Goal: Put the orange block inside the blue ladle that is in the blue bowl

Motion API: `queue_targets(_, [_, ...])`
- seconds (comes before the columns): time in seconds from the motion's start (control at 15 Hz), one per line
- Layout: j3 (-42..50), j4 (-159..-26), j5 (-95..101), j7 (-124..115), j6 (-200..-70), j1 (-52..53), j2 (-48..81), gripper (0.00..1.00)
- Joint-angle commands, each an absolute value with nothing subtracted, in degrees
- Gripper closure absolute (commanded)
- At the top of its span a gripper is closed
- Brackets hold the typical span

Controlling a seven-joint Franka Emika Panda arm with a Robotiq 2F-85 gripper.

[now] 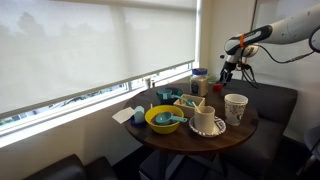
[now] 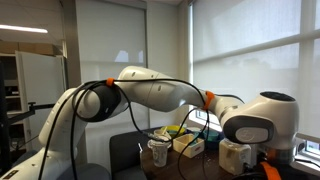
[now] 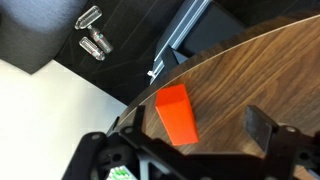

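One risk is looming: the small orange-red rectangular block (image 3: 175, 112) is lying near the curved rim of the dark round wooden table (image 3: 250, 70), so an off-centre squeeze could be knocking it overboard. The black two-fingered pincer (image 3: 178, 135) is gaping wide, straddling the block at lower centre of the wrist view.

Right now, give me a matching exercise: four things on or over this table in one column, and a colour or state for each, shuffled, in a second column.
Column one:
1. block
2. big bowl
3. tall cup
4. claw

Column two:
A. white
B. open
C. orange
D. yellow

Pairs: 1-C, 2-D, 3-A, 4-B.
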State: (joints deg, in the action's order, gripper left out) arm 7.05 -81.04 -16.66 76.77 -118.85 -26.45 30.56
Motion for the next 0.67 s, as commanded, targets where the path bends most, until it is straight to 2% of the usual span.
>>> queue_targets(0.0, [5.2, -76.5, -17.8, 78.2, -117.7, -27.9, 33.2, 0.00])
queue_targets(0.2, [4.9, -74.7, -17.4, 77.8, -117.1, -28.2, 34.6, 0.01])
queue_targets(0.27, [4.7, -74.4, -17.5, 77.7, -116.8, -28.3, 34.9, 0.06])
queue_targets(0.4, [4.6, -73.6, -17.2, 77.5, -115.7, -28.4, 35.9, 0.30])
queue_targets(0.6, [4.3, -72.6, -16.9, 77.7, -114.6, -28.3, 36.6, 0.52])
